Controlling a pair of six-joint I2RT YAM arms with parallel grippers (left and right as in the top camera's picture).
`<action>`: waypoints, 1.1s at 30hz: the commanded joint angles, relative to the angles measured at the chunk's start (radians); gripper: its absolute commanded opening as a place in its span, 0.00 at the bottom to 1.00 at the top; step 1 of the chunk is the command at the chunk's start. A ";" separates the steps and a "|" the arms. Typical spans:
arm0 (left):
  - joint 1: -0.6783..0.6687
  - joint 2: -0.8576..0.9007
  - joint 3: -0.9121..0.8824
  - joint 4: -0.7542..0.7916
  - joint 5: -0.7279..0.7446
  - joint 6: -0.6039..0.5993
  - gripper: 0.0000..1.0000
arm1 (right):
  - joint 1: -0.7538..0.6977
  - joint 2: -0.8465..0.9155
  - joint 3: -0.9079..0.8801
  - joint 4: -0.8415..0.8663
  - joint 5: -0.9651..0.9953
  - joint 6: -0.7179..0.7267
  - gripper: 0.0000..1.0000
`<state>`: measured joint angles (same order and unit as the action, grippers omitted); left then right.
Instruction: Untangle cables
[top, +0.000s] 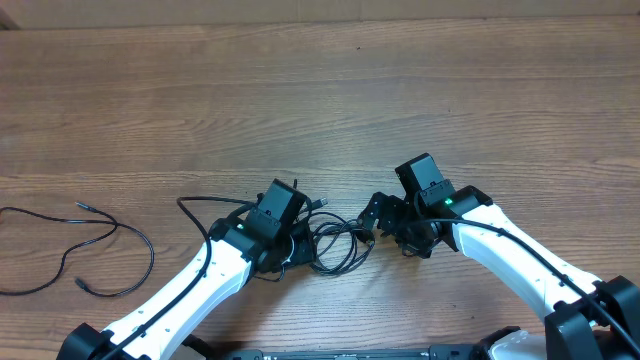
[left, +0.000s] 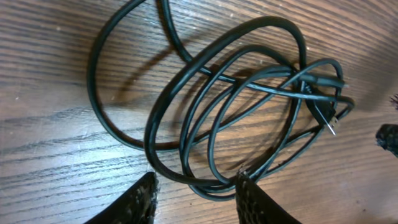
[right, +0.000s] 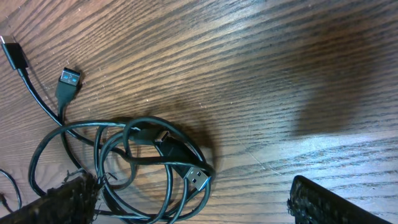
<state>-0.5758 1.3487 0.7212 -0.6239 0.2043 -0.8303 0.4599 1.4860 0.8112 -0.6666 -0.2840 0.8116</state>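
Tangled coil of thin black cables (top: 335, 245) lay on the wooden counter (top: 320, 100) between both tools. The left tool (left: 198, 182), spread, was nearer and straddled the coil's edge. The right tool (right: 191, 186), also spread, sat just beside it.

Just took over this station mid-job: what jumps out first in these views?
A knot of thin black cables, looped over one another, lies on the wooden table between the open left gripper and open right gripper. One more thin black cable sprawls alone at the table's far left.
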 joint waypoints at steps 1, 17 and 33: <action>-0.008 0.006 -0.045 0.012 -0.058 -0.110 0.41 | 0.006 0.002 -0.005 0.006 0.007 0.000 0.97; -0.008 0.084 -0.129 0.182 0.018 -0.056 0.31 | 0.006 0.002 -0.005 0.008 0.007 0.000 1.00; -0.005 0.120 0.215 -0.045 -0.080 0.251 0.04 | 0.006 0.002 -0.005 0.000 -0.097 0.000 0.95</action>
<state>-0.5766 1.4681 0.8284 -0.6075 0.2165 -0.6373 0.4599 1.4860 0.8108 -0.6716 -0.3210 0.8124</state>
